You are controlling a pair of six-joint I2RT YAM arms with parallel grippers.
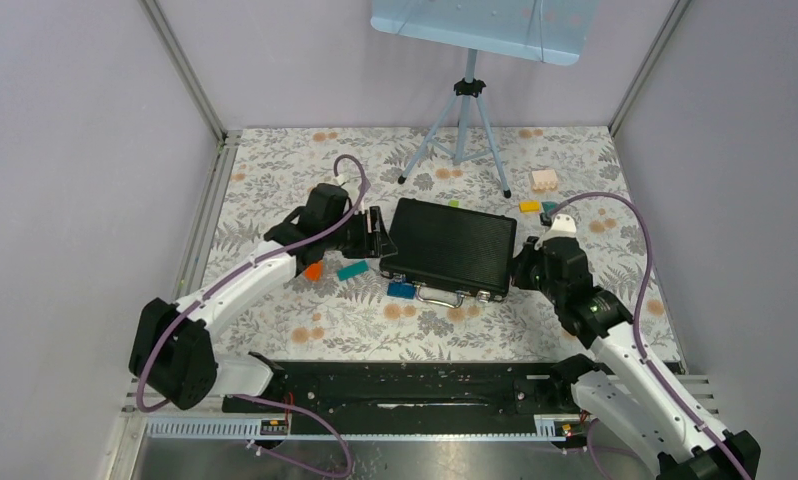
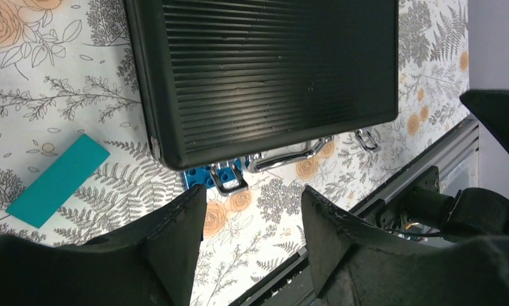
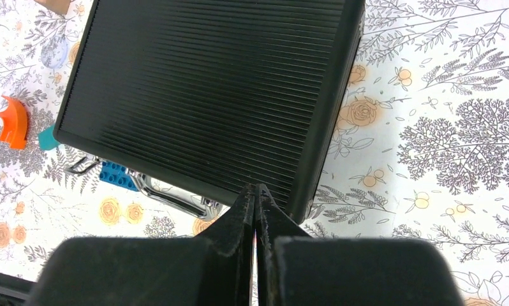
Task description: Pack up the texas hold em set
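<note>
The texas hold em set is a black ribbed case (image 1: 451,245) lying flat in the middle of the table with its lid down. Its silver handle (image 2: 284,158) and a latch (image 2: 225,182) stick out from the near edge. My left gripper (image 1: 380,238) is at the case's left end, open, with nothing between its fingers (image 2: 253,194). My right gripper (image 1: 520,268) is shut and empty at the case's right near corner. In the right wrist view its tips (image 3: 257,188) lie just over the edge of the case (image 3: 207,95). What the case holds is hidden.
A blue brick (image 1: 402,290) lies partly under the case's front edge, by the latch. A teal brick (image 1: 352,270) and an orange curved piece (image 1: 313,270) lie left of the case. A yellow brick (image 1: 529,206) and a pale brick (image 1: 544,179) lie behind it on the right. A tripod (image 1: 465,120) stands at the back.
</note>
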